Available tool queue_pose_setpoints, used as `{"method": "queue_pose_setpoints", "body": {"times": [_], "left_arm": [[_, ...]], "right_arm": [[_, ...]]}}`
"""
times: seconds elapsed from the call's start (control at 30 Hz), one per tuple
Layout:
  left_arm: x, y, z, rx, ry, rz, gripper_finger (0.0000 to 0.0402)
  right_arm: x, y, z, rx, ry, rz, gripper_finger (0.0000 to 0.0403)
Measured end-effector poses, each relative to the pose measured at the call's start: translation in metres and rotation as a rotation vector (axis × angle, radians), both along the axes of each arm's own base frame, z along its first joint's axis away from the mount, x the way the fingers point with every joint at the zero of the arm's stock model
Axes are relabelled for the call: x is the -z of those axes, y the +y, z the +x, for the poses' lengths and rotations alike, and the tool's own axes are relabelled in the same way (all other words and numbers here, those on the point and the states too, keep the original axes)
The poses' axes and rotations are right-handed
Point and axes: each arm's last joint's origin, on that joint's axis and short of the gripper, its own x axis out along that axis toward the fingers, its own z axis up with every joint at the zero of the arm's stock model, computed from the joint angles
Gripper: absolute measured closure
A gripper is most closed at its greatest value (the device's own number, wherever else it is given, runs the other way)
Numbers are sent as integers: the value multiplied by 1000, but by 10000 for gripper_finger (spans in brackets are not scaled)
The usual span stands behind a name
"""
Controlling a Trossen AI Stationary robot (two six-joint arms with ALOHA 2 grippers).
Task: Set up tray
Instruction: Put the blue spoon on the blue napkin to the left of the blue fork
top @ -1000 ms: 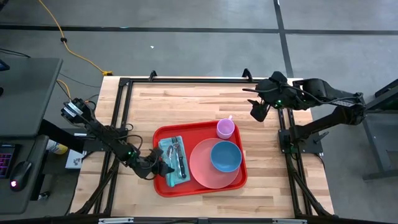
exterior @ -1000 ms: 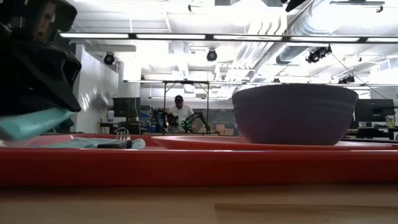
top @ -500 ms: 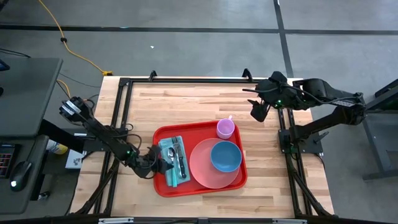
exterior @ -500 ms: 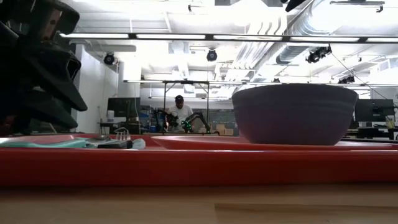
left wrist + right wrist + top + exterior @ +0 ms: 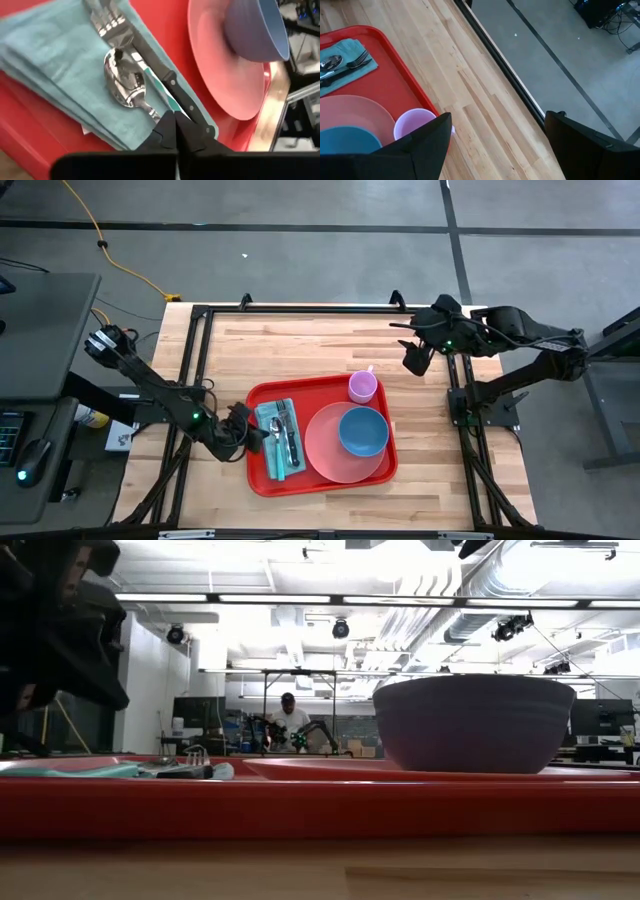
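The red tray lies on the wooden table, near its front. On its left part a folded teal napkin lies flat and carries a fork, a spoon and a black-handled knife. A pink plate holds a blue bowl, and a lilac cup stands at the tray's far edge. My left gripper is shut and empty, raised over the tray's left rim just above the napkin. My right gripper hangs open, high over the table's far right.
Bare wood lies to the left, to the right and beyond the tray. A black frame runs round the tabletop. In the low view the tray's near wall fills the foreground, and a person stands far off in the room behind.
My left gripper has let go of the spoon, which now lies on the napkin. The gripper has then risen and drawn back toward the table's left edge. The fork and knife have stayed in place on the napkin.
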Motion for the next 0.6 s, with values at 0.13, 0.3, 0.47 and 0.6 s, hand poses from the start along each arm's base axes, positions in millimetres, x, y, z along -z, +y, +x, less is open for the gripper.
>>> {"method": "queue_pose_setpoints", "body": {"times": [0.13,0.3,0.47,0.6], "left_arm": [[-6,-2,2,46,-6,51,382],[-9,-6,7,72,4,51,392],[-12,-9,22,64,21,38,393],[-14,-10,43,134,83,23,392]], "right_arm": [[-1,0,1,0,-15,0,105],[-2,0,3,1,-37,0,105],[-3,0,4,1,-54,1,105],[-4,0,4,5,-63,5,105]]}}
